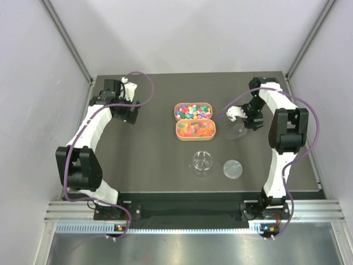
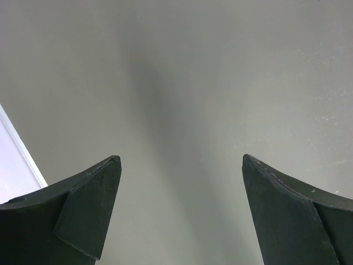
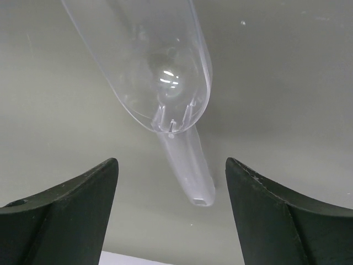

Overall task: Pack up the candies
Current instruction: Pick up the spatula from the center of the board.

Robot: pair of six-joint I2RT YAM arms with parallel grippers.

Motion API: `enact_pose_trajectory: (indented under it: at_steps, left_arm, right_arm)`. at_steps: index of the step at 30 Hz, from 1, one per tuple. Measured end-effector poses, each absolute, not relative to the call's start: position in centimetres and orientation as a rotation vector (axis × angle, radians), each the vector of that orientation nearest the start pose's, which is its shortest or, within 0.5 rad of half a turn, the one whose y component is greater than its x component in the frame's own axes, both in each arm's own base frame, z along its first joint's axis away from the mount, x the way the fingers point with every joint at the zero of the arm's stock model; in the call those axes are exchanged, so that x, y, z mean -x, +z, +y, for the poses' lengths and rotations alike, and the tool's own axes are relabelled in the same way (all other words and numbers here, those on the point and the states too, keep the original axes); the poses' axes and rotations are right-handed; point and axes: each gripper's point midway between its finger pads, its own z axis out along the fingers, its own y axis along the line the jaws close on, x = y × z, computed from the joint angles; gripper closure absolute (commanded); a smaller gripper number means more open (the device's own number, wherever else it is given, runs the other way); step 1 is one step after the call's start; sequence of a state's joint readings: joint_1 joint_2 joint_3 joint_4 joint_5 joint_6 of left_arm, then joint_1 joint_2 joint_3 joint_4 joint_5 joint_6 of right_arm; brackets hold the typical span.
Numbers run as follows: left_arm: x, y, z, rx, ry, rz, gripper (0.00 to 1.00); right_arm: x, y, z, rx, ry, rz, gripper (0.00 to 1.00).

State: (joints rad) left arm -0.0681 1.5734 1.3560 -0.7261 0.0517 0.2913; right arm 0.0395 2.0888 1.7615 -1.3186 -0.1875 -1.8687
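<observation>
Candies [image 1: 193, 111] lay in a two-part tray [image 1: 176, 130] at mid-bench [image 1: 149, 160]: multicoloured pieces filled the far compartment, orange and red ones the near. A clear jar [image 1: 202, 162] and its lid [image 1: 233, 168] stood just nearer the arms. A clear scoop [image 3: 160, 66] lay to the right of the tray. The right fingers [image 3: 71, 210] were spread to either side of its handle, a gap showing on both sides. The left fingers [image 2: 83, 215] stood wide apart over bare bench, well away from the tray, holding nothing.
</observation>
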Motion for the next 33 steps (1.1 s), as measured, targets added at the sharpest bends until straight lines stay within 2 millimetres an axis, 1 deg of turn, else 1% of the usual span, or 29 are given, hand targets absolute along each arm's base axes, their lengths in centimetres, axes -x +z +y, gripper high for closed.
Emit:
enact_pose_trajectory:
  at_steps: [5,11,16,20,25,28,29,31,32,33]
  left_arm:
    - [-38.6,15.7,-2.3,-0.470,0.027,2.469,0.05]
    - [-38.6,15.7,-2.3,-0.471,0.027,2.469,0.05]
    - [-38.7,15.9,-2.3,-0.472,0.028,2.465,0.05]
    - [-38.7,15.9,-2.3,-0.474,0.028,2.464,0.05]
    - [-38.8,15.9,-2.4,-0.477,0.024,2.462,0.05]
    - [-38.8,16.0,-2.5,-0.480,0.014,2.460,0.05]
    - [-38.9,16.0,-2.6,-0.481,0.010,2.458,0.06]
    - [-39.1,16.2,-2.8,-0.483,0.001,2.453,0.06]
    - [-39.1,16.2,-2.9,-0.485,-0.008,2.450,0.06]
    - [-39.2,16.4,-3.0,-0.488,-0.016,2.446,0.06]
  right_arm:
    - [-39.9,6.2,0.4,2.457,0.243,1.783,0.34]
    - [-40.8,5.7,0.0,2.443,0.189,1.797,0.42]
    - [-41.3,5.0,-0.2,2.419,0.158,1.822,0.45]
    - [-42.0,4.2,-0.3,2.394,0.136,1.844,0.51]
    - [-42.2,3.7,-0.6,2.361,0.119,1.883,0.52]
    - [-42.2,3.3,-1.0,2.350,0.109,1.904,0.62]
    - [-42.0,3.0,-1.2,2.345,0.113,1.917,0.70]
    - [-41.6,2.7,-1.7,2.337,0.121,1.945,0.80]
    - [-41.6,2.7,-2.1,2.325,0.117,1.956,0.88]
    - [-41.6,2.7,-2.4,2.311,0.113,1.972,0.91]
